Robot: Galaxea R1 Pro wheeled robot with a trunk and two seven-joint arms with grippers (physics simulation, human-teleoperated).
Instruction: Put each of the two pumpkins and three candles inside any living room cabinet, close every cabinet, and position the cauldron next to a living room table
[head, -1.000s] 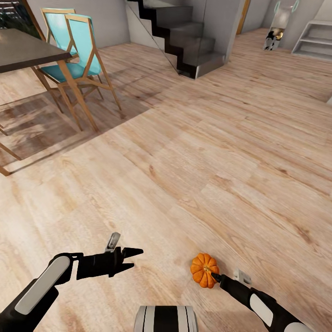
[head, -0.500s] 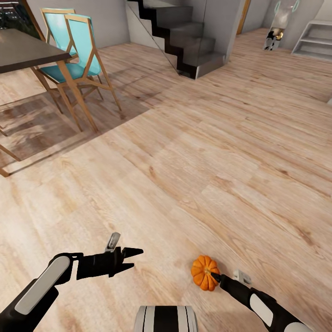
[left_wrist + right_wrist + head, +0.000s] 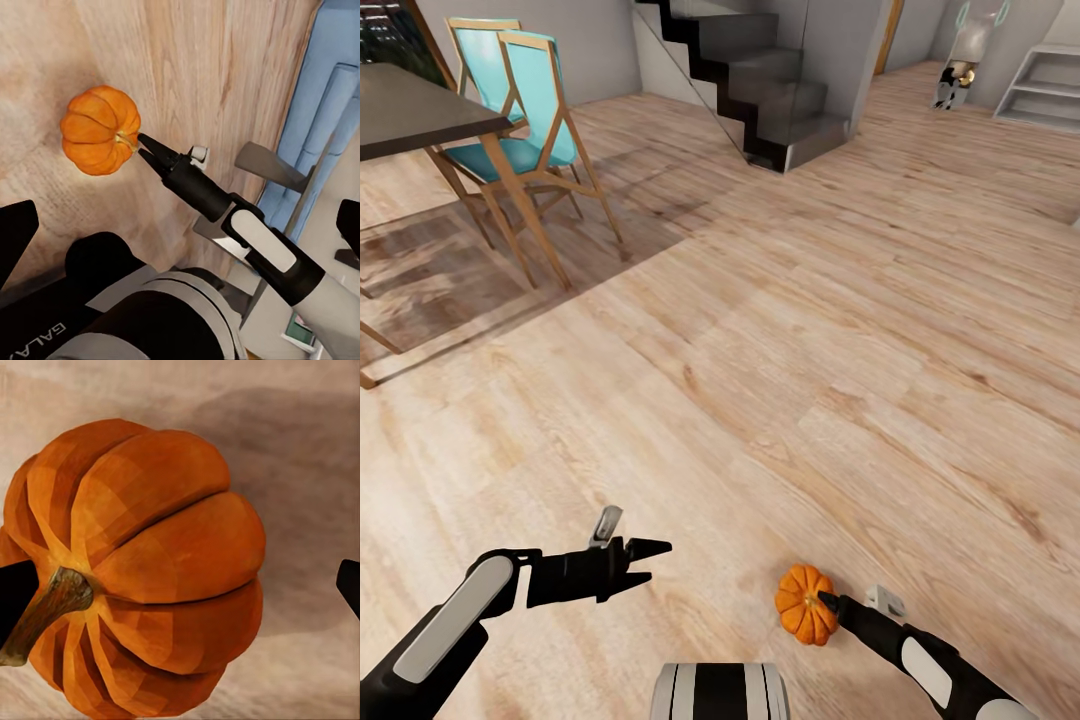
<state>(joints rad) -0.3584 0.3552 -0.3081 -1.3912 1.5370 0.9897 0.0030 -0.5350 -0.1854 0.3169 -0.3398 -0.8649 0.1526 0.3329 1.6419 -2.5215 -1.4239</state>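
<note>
Wood-plank floor, dining table far left. Pumpkin: carried low at right gripper, fingertips pinching its stem. Left gripper: empty, jaws parted. Advice: travel smoothly; the stem pinch looks slim.

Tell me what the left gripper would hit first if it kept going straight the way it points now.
Probably nothing soon: the left gripper points across bare wooden floor, passing above the pumpkin in the head view. Depth is unclear, so its height is uncertain.
</note>
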